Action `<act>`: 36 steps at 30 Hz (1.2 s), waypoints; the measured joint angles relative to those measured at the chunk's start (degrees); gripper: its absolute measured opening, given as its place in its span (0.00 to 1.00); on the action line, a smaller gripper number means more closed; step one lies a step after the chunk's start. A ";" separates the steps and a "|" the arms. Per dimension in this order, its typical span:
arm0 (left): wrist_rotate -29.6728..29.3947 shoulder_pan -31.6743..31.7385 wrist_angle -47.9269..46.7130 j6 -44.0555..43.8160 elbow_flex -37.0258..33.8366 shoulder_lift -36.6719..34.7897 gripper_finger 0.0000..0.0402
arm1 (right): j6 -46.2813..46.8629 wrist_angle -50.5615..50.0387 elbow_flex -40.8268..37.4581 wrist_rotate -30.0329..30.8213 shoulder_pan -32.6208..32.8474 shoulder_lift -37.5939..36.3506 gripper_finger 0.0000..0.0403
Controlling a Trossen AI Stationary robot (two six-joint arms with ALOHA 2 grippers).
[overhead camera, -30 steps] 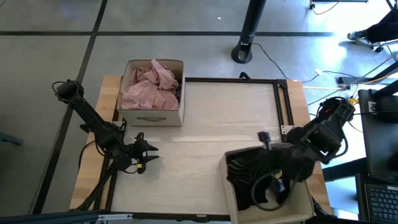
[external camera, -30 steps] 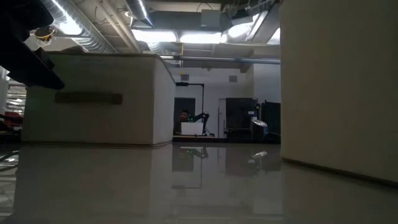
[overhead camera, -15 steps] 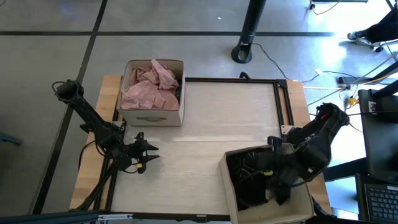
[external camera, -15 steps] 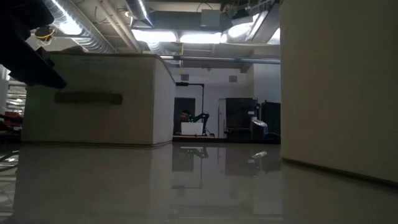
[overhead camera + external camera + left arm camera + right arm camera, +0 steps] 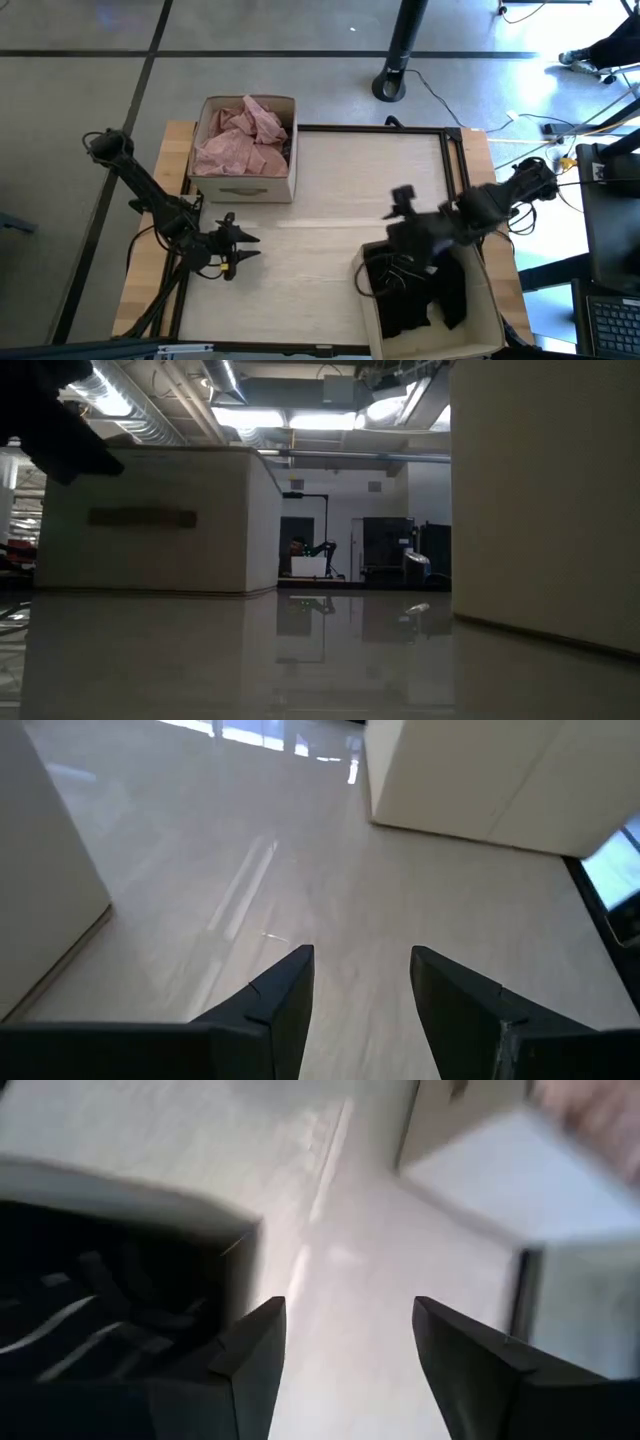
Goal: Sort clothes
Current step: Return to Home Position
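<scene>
We note the right hand [image 5: 404,200] open and empty near the box [image 5: 366,300] of black clothes [image 5: 405,295]; a low swing could clip its rim. Left hand [image 5: 238,251] open, idle.

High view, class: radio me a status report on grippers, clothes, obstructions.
Left gripper open, empty, at table's left. Right gripper open, empty, above box of black clothes. Pink garment boxed far-left. No obstruction seen.

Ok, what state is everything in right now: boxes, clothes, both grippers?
pink clothes: heaped in the far box.
black clothes: lying in the near box.
far box: upright, full.
near box: upright, open-topped.
left gripper: open, empty, over the table.
right gripper: open, empty, by the near box's rim.
</scene>
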 joint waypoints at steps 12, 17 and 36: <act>4.19 10.57 1.19 4.57 0.00 -0.07 0.40 | -33.78 12.61 -0.09 -9.13 -15.92 0.25 0.43; 14.53 16.73 8.75 18.82 0.00 -0.07 0.40 | -38.34 23.78 -9.38 -21.61 -22.96 -3.06 0.25; 41.80 42.13 43.51 35.40 -14.27 -1.92 0.25 | -38.86 70.09 -58.87 -39.45 -38.57 -34.66 0.05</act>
